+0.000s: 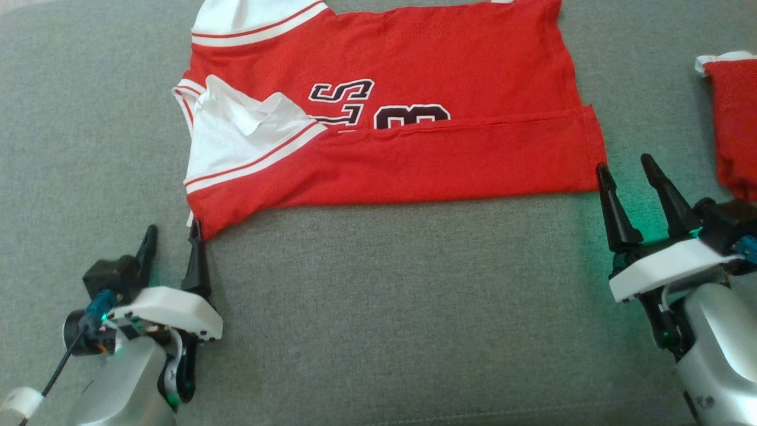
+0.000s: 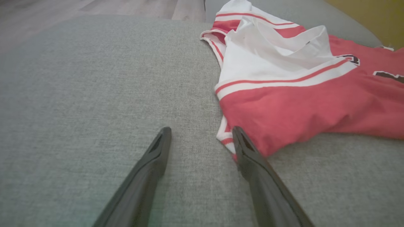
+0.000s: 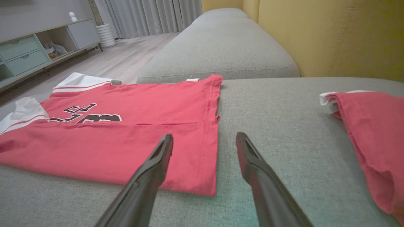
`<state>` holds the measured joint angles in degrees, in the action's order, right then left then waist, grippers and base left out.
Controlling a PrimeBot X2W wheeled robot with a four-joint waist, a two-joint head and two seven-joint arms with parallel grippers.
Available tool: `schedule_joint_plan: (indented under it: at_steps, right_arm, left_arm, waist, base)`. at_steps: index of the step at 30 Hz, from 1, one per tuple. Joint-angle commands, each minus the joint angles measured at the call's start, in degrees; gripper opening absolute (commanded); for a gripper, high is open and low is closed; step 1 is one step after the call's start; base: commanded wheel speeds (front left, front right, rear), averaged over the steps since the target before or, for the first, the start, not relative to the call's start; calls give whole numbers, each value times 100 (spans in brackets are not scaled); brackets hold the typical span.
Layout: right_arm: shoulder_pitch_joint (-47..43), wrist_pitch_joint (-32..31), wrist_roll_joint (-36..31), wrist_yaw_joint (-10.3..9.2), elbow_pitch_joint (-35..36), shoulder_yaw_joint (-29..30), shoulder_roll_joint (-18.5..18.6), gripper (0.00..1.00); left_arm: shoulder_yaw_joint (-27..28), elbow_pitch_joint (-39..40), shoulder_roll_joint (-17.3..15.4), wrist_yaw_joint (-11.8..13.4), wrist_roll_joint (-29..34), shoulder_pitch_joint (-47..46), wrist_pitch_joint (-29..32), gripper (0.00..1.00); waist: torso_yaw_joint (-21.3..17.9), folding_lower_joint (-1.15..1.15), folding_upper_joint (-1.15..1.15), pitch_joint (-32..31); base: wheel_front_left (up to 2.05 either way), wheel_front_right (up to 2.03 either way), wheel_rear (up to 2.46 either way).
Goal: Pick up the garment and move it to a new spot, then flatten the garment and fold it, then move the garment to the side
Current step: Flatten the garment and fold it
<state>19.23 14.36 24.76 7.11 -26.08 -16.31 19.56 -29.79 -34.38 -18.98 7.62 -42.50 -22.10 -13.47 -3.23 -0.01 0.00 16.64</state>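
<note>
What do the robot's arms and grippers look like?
The left gripper and right gripper each have two long, black, pointed jaws on a white housing. The forearms are silvery grey. A teal plug with a dark cable sits at the left wrist.

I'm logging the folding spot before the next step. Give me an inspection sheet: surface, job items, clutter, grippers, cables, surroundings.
Surface: grey sofa cushion, flat, no stains seen.
Job's things: red jersey spread out, its near long edge folded over the lower part of the lettering; white sleeve rumpled at the left.
Clutter: second red garment at the right edge.
Grippers: left gripper open, holding nothing, at the jersey's near left corner; right gripper open, holding nothing, at its near right corner.
Cables: dark cable running off the left wrist, away from the jersey.
Surroundings: yellow backrest, wooden floor, curtains, cabinet.
</note>
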Motion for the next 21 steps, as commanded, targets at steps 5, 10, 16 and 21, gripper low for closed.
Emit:
schedule_joint_plan:
  at_steps: [5,10,16,21]
  right_arm:
    - [16,63,93,37,-53,-68,-3,100]
    - [39,63,123,37,-178,-43,-45,100]
    - [-11,63,136,37,-202,-19,-61,100]
    - [-13,63,145,37,-199,-33,-59,100]
  left_arm:
    - [-5,-115,-44,-352,-35,-286,30,90]
    - [28,-6,7,-457,14,-271,-78,100]
    - [317,456,45,-245,145,-151,-143,100]
    - [413,735,103,-134,216,-11,-149,100]
  waist:
    - [-2,1,0,32]
    - [34,1,0,-17]
    - [88,1,0,-37]
    - [91,1,0,-16]
  base:
    - [0,0,0]
    - [0,0,0]
    - [0,0,0]
    - [0,0,0]
